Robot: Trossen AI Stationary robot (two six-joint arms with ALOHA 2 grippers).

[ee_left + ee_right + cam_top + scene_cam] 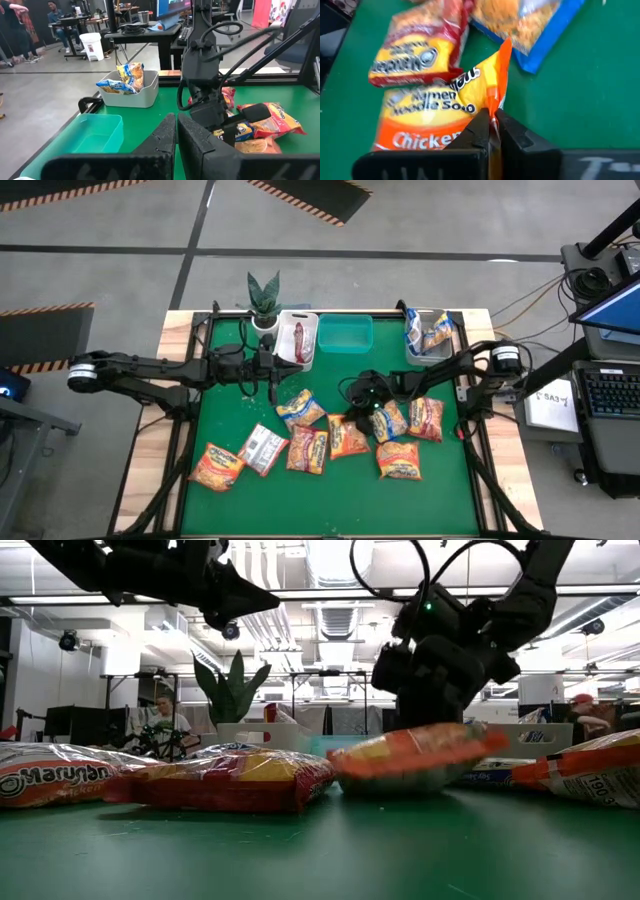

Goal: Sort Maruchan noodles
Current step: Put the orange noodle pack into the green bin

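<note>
Your right gripper point(491, 131) pinches the orange chicken packet point(445, 107) by its edge seam, ready for lifting toward the teal bin point(345, 333); left gripper point(176, 131) idles closed, empty.

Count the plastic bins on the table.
3, along the far edge: white bin beside the plant, teal bin in the middle, grey bin on the right arm's side. None seems hidden.

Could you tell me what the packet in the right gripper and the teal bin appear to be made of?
Orange chicken ramen packet: thin glossy plastic film, crinkled, pinched at its seam by the right gripper. Teal bin: likely moulded plastic, smooth and uniform.
</note>
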